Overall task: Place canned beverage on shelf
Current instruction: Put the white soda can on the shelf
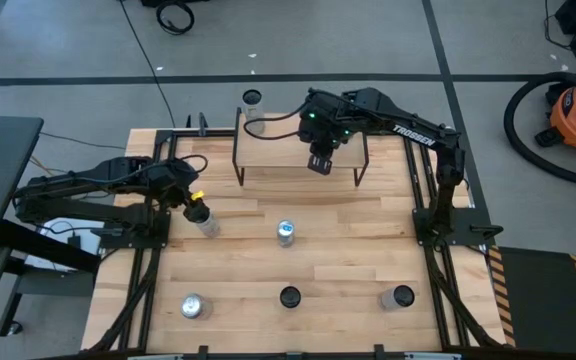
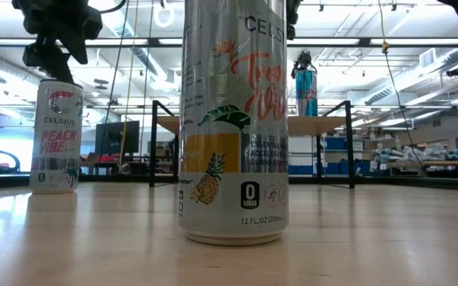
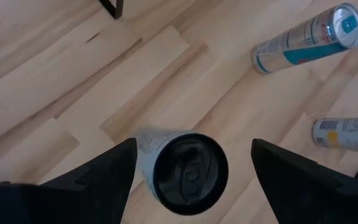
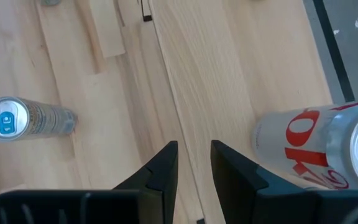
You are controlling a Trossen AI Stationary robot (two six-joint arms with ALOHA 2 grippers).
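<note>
The shelf (image 1: 278, 150), a light plank on thin black legs, stands at the table's far middle. A red-and-silver can (image 4: 303, 152) stands upright on its top; it also shows in the low view (image 2: 306, 87). My right gripper (image 1: 320, 163) hangs over the shelf beside that can, its fingers (image 4: 166, 168) a narrow gap apart with nothing between them. My left gripper (image 1: 196, 203) is wide open just above a black-topped Celsius can (image 3: 188, 174), which stands on its base on the table at the left (image 2: 56, 135). The fingers stand to either side of its top without touching it.
Other cans stand on the table: a blue-topped one (image 1: 286, 232) at mid table, a silver-topped one (image 1: 191, 306), a black-topped pineapple one (image 1: 289, 297) and another black-topped one (image 1: 401, 297) along the near side. A small can-like thing (image 1: 254, 100) stands by the shelf's far left corner.
</note>
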